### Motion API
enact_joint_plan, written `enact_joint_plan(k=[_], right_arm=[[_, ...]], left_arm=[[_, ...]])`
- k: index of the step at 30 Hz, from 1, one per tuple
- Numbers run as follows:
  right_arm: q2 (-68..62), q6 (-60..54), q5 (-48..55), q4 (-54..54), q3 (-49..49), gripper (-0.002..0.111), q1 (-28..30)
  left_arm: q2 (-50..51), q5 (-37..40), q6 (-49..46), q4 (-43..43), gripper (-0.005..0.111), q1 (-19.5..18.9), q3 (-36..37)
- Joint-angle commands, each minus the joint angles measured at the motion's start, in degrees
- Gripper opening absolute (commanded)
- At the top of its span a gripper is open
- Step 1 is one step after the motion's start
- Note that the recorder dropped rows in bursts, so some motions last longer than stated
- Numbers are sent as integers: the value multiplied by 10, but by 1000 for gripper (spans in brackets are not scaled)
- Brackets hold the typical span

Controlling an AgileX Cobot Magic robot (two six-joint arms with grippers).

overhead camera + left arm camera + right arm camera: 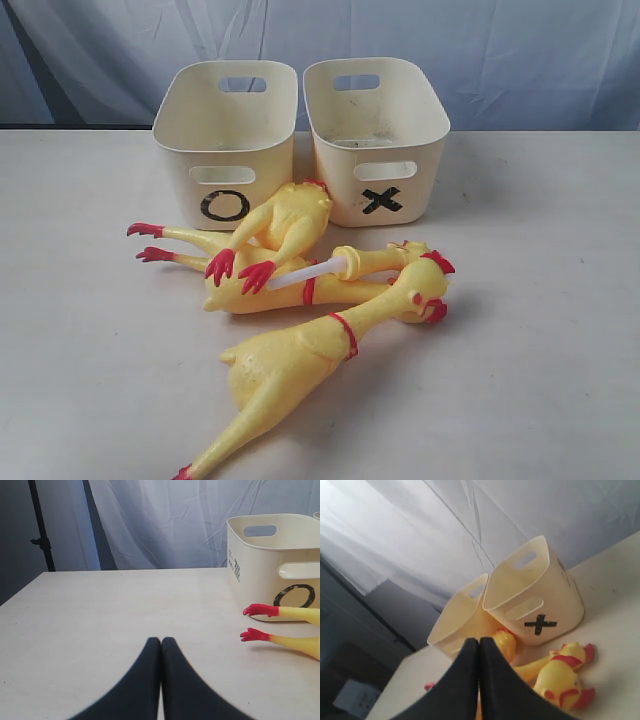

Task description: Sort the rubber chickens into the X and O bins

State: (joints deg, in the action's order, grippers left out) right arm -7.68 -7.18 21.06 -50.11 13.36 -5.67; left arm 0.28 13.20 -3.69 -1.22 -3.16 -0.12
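Note:
Several yellow rubber chickens with red combs and feet lie piled in front of two cream bins. The O bin (176,172) stands left, the X bin (345,195) right, both upright with nothing showing inside. The largest chicken (296,362) lies nearest, its head (425,291) to the right. A small chicken (292,222) leans on the O bin. Another lies under it, its legs (172,247) pointing left. My left gripper (161,640) is shut and empty, left of those red feet (255,634). My right gripper (479,640) is shut and empty, back from the chicken head (559,679) and the X bin (565,602).
The pale table (90,350) runs wide on both sides of the pile. A blue-white cloth backdrop (500,50) hangs behind the bins. A dark stand (40,530) rises beyond the table's far left corner. Neither arm shows in the exterior view.

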Motion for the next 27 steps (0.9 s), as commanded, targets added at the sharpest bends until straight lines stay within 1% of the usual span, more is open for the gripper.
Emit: enact_joint_plan(k=[1,6,12,18,22,27], right_arm=[[-81,-70,60,1,49,0,3],[-205,-142,119,1,131,0,3],[-333,-153,169,1,217,0,3],[-446,-174,209,1,280,0,3],[-506,-179,209,1,310,0,-5],[-573,-179,205,1,350,0,-35]], left_arm=[[-3,-3,1,0,0,3,1],[-3,-3,1,0,0,3,1],[-3,-3,1,0,0,3,1],[-3,-3,1,0,0,3,1],[-3,-3,1,0,0,3,1],[-3,-3,1,0,0,3,1]])
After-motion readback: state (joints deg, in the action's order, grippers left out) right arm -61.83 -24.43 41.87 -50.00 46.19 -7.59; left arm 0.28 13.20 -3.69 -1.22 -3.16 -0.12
